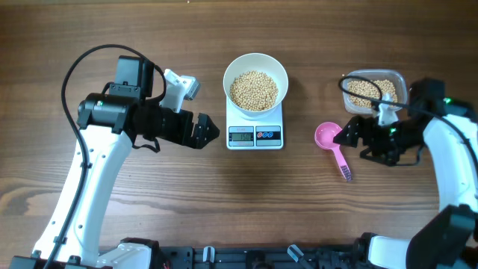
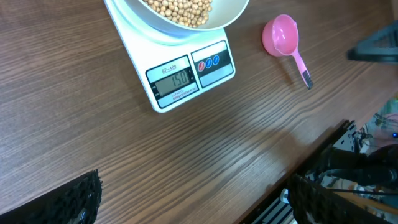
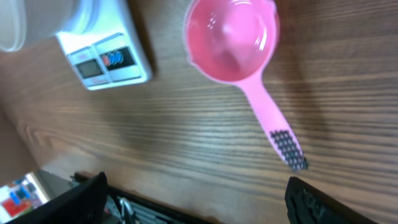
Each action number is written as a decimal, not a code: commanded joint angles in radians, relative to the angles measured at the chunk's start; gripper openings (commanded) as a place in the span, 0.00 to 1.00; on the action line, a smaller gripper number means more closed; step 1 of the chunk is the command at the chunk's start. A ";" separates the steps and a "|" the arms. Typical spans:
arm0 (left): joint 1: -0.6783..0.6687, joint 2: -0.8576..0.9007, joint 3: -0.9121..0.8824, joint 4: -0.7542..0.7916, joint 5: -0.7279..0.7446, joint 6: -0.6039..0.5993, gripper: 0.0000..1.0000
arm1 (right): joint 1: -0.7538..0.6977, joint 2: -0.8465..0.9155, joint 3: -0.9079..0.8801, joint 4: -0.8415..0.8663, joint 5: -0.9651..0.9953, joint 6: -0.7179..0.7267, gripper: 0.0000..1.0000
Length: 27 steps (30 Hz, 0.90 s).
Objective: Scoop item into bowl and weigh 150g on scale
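The white bowl holds pale-tan beans and stands on the white scale. In the left wrist view the scale reads 150. A pink scoop lies empty on the table to the right of the scale, its handle toward the front. My right gripper is open just right of the scoop and holds nothing. The scoop lies ahead of its spread fingers. My left gripper is open left of the scale, with nothing between its fingers.
A clear plastic tub with more beans stands at the right, behind the right arm. The table's front edge runs well in front of both grippers, with dark rails beyond it.
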 commanded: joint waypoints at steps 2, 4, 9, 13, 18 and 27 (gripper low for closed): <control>-0.005 -0.010 -0.004 0.001 0.019 -0.002 1.00 | 0.002 -0.153 0.135 -0.082 0.019 -0.065 0.92; -0.005 -0.010 -0.004 0.000 0.019 -0.002 1.00 | 0.002 -0.242 0.138 -0.106 0.024 -0.076 0.92; -0.005 -0.010 -0.004 0.001 0.019 -0.002 1.00 | 0.002 -0.486 0.138 -0.146 0.155 -0.075 0.96; -0.005 -0.010 -0.004 0.000 0.019 -0.002 1.00 | 0.004 -0.697 0.138 -0.089 0.165 -0.035 1.00; -0.005 -0.010 -0.004 0.001 0.019 -0.002 1.00 | 0.004 -0.747 0.138 -0.085 0.166 -0.026 1.00; -0.005 -0.010 -0.004 0.000 0.019 -0.002 1.00 | 0.004 -0.732 0.138 -0.095 0.175 -0.024 1.00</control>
